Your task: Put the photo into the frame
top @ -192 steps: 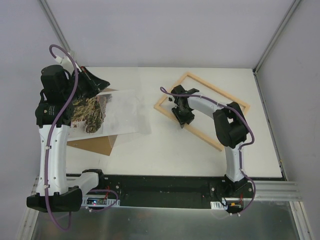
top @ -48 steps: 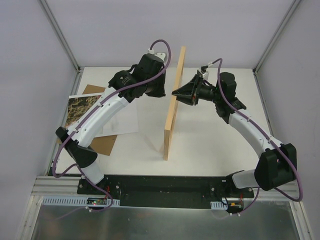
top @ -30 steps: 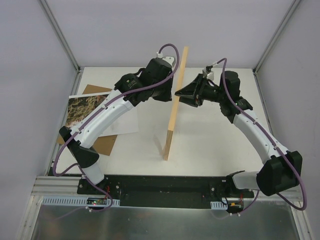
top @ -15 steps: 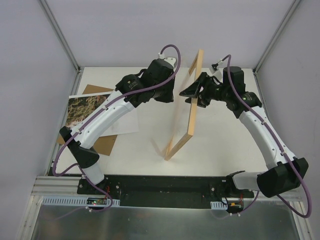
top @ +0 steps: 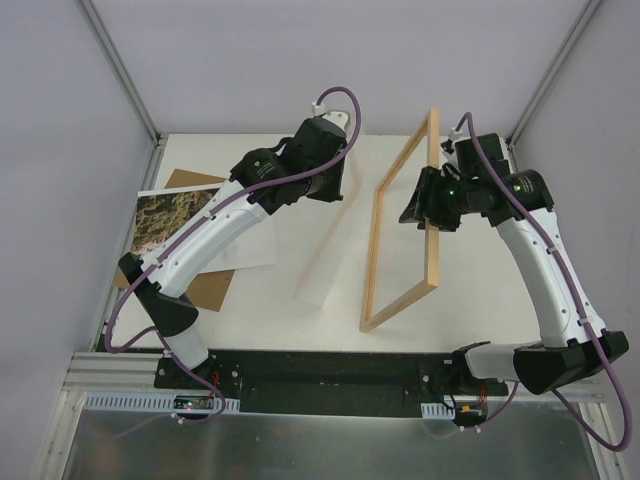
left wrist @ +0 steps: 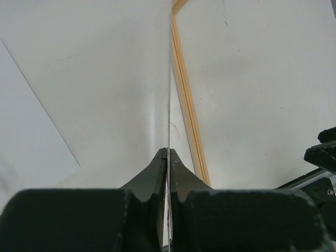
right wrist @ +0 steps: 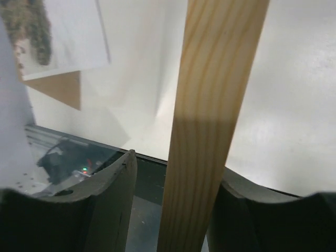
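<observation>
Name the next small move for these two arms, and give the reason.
Probably the right arm should tip the frame down flat onto the table. It stands on edge with the right fingers around one strip. The left fingers pinch the clear pane apart from it, and the photo lies at the far left, not yet loaded.

The narrow light-wood rectangular frame (top: 373,262), first flat on the white counter (top: 490,310) and then edge-on, has swung rightward with the right end effector (top: 432,200), its opening now showing. The thin clear pane (top: 318,262) has parted from it, pinched in the left end effector (top: 335,188).
</observation>
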Controlling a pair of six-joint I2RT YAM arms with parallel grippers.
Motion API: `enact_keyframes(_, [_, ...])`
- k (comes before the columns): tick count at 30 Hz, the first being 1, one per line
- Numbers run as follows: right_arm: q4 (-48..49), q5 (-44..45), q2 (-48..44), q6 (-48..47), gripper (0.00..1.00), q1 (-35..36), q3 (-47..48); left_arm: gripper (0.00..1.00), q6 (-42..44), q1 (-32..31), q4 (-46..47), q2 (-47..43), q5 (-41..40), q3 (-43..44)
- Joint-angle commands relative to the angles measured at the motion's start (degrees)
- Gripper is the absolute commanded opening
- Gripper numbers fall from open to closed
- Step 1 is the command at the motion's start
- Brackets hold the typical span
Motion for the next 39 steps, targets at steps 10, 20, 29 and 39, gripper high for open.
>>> enact_keyframes(10, [-17.58, 21.56, -1.9, -11.6, 0.33, -0.39, 0.61, 0.0, 4.54, 4.77, -0.69, -7.53, -4.96, 1.02])
enact_keyframes(20, [-10.3, 8.93, -2.6, -9.85, 0.01, -1.27, -2.55, 0.0, 6.38, 10.13, -1.22, -12.1, -5.13, 0.58])
enact_keyframes(29, [9.82, -7.59, 0.82, -3.17, 0.01, -4.43, -8.96, 0.0, 7.09, 14.62, -2.62, -16.94, -5.48, 1.11])
enact_keyframes(39, [31.71, -20.52, 11.01, -4.92, 0.09, -10.94, -22.14, 0.0, 8.06, 15.5, -5.26, -18.61, -6.71, 3.48])
